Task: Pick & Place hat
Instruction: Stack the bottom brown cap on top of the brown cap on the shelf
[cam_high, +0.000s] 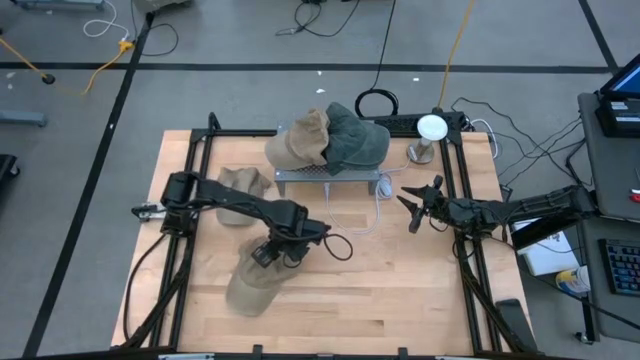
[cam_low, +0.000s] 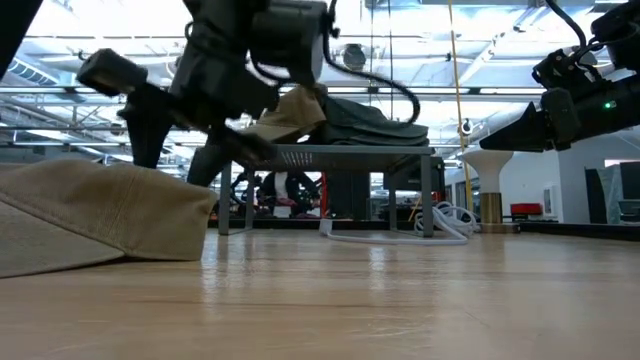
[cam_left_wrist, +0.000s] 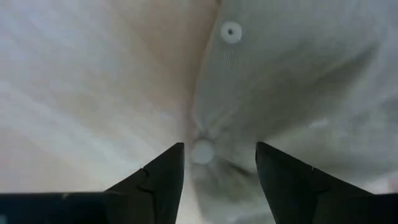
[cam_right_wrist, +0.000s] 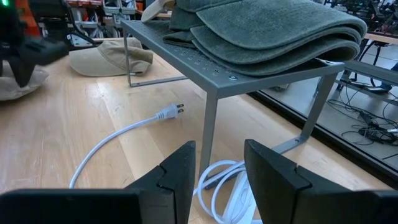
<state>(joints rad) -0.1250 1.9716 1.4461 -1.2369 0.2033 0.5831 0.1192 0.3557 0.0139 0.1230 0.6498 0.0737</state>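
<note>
A tan hat (cam_high: 252, 285) lies on the table near the front left, its brim flat on the wood (cam_low: 90, 215). My left gripper (cam_high: 268, 252) points down over the far end of the hat's crown. It is open, and in the left wrist view (cam_left_wrist: 219, 149) its fingers stand either side of the crown's top button (cam_left_wrist: 202, 151). My right gripper (cam_high: 412, 205) waits open at the table's right, level, and faces the metal rack (cam_right_wrist: 219, 155). My left gripper comes at the hat's crown (cam_left_wrist: 280, 93) from above, its open fingers straddling the top button. Whether the fingertips touch the cloth, I cannot tell. The hat rests on the table.
A grey metal rack (cam_high: 330, 178) at the back middle bears a tan hat (cam_high: 300, 140) and a green hat (cam_high: 355, 140). Another tan hat (cam_high: 245, 183) lies left of the rack. A white cord (cam_high: 375, 215) lies beside the rack, and a white stand (cam_high: 432, 128) is at the back right.
</note>
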